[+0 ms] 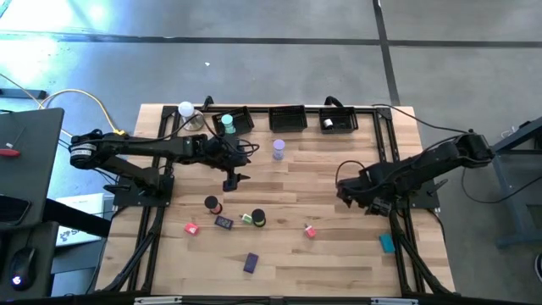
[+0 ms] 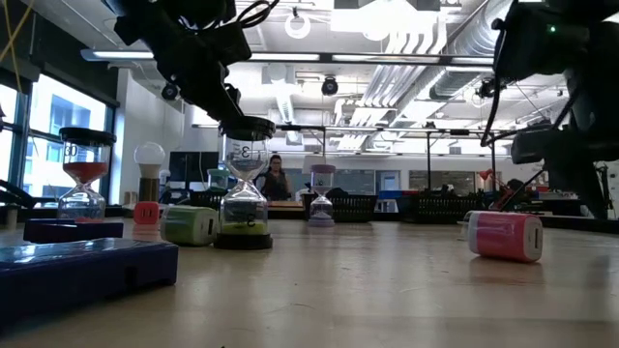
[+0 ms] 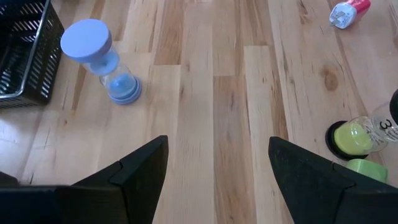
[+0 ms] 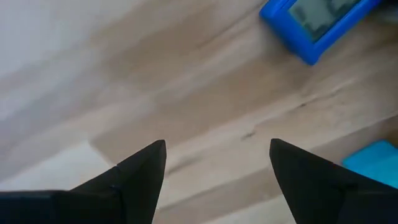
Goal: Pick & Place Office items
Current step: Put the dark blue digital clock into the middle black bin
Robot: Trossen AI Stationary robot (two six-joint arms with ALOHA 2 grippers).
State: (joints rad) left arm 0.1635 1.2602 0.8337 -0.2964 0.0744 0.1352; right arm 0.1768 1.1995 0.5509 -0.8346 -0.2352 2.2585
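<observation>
Dark fingers fill the near edge of both wrist views, so we begin there: our left gripper hangs with its jaws spread wide and nothing between them, and our right gripper likewise stands open and empty over bare wood.

Just ahead of the left jaws stands a lilac-capped sand timer with blue sand, beside the wall of a black mesh tray. Off to the side stands a black-capped timer with yellow-green sand, and farther off lies a small pink-and-white block. Beyond the right jaws lies a flat blue block, with a teal block near it.

From above, the remaining bits lie scattered across the front half of the tabletop, while a teal-capped timer already stands in a rear tray.

We judge the timers light but fragile: glass-like waists, smooth and prone to tipping, so we would close across the caps or around the posts, gently. The blocks look stiff and easy.

The pale wooden planks are flat and smooth. Behind the tabletop is an open workshop with ceiling ducts, and a person sits far back.
</observation>
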